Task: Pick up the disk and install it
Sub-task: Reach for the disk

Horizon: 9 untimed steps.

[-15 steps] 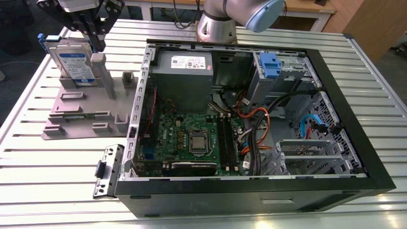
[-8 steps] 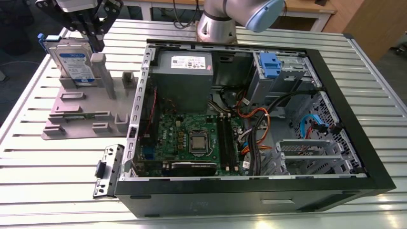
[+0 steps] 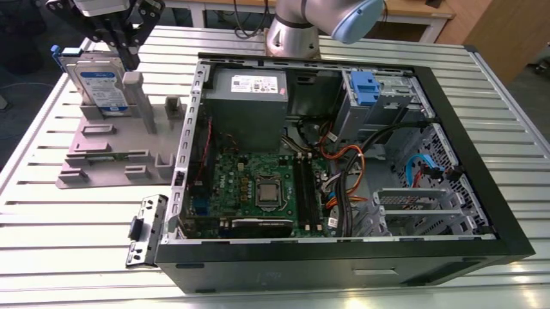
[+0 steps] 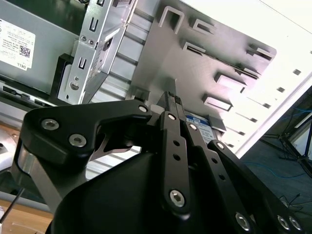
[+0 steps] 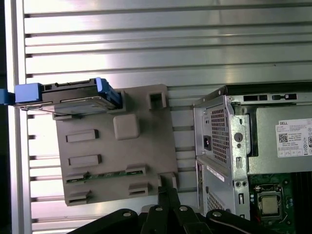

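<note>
Open computer case point(image 3: 344, 254) lies on its side nearest the exterior camera, black front edge along the lower part of the frame. Inside it: green motherboard point(image 3: 257, 180) at centre, grey power supply point(image 3: 249, 96) with a white sticker above it, blue bracket point(image 3: 365, 87) in the drive cage toward the upper right. A small grey metal bracket piece point(image 3: 144, 228) lies on the slatted metal desk point(image 3: 77, 257) just off the case's lower left corner.

Grey plastic stand point(image 3: 103, 154) sits on the desk at the exterior view's left of the case, apart from it. The disk point(image 3: 97, 87) stands upright on edge in the stand's far end, upper left of the frame, label facing the camera, blue bracket round its edges. In the first wrist view the disk point(image 5: 66, 95) shows edge-on at one end of the stand point(image 5: 112, 161).

Gripper point(image 3: 127, 59) hangs over the stand in the upper left of the frame, beside the disk's upper right corner; contact cannot be told. In both wrist views the gripper point(image 4: 173, 97) point(image 5: 163, 191) has its fingers drawn together with nothing between them. In the second wrist view the disk's label point(image 4: 200, 122) peeks out behind the fingers.
</note>
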Each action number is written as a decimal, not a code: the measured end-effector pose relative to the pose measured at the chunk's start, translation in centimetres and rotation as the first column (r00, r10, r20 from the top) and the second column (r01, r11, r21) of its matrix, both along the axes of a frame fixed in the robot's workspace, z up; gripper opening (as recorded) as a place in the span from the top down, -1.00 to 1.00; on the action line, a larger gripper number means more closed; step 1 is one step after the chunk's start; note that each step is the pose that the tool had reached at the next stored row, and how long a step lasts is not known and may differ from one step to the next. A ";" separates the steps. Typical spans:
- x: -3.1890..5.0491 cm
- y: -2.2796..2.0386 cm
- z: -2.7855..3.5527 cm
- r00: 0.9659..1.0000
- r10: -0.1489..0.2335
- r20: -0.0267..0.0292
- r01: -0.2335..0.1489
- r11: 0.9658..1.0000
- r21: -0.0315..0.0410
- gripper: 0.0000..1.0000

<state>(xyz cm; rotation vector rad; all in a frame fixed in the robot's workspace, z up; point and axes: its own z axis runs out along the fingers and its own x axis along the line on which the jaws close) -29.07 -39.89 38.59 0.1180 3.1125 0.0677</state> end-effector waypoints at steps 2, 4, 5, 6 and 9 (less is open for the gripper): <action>-0.05 0.00 0.00 1.000 0.000 0.000 0.000 1.000 0.000 0.80; -0.10 0.00 0.00 1.000 0.000 0.000 0.000 1.000 0.000 0.80; -0.13 0.00 -0.01 1.000 0.000 0.000 0.000 1.000 0.000 0.80; -0.15 0.00 -0.01 1.000 0.000 0.000 0.000 1.000 0.000 0.80; -0.23 0.00 -0.01 1.000 0.000 0.000 0.000 1.000 0.000 0.80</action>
